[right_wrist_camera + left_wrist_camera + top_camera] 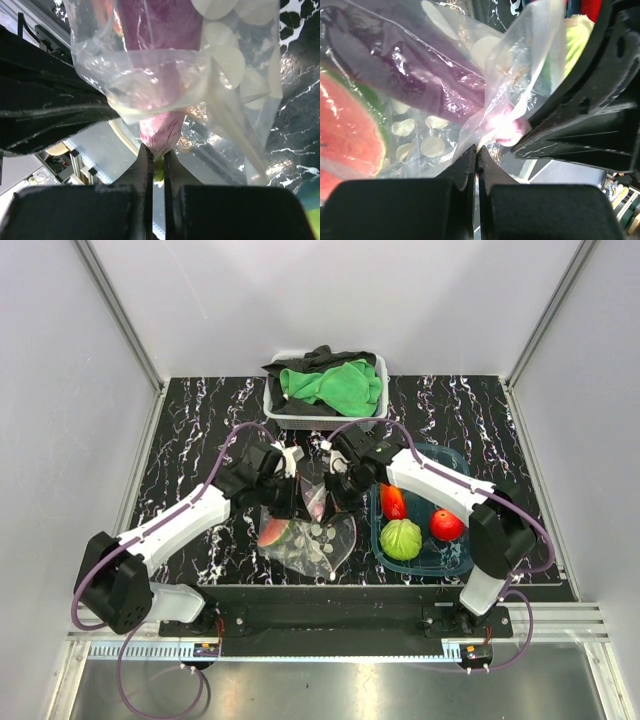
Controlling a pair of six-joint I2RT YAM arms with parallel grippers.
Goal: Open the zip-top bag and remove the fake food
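The zip-top bag [325, 540] hangs between both grippers, its mouth up and open. My left gripper [477, 150] is shut on a fold of the bag's clear plastic [520, 65] near the mouth. My right gripper [158, 152] is shut on the green stem of a purple fake vegetable [160, 125], whose body still reaches down through the bag's mouth [150, 75]. A watermelon slice [345, 135] lies inside the bag, low on the left [275, 533]. In the top view the left gripper [290, 462] and right gripper [333, 485] sit close together above the bag.
A teal tub [455, 560] at the right holds a green leafy ball [400, 539], a red round fruit [446, 525] and another red piece [393, 502]. A grey bin [275, 408] with green and black cloths stands at the back middle.
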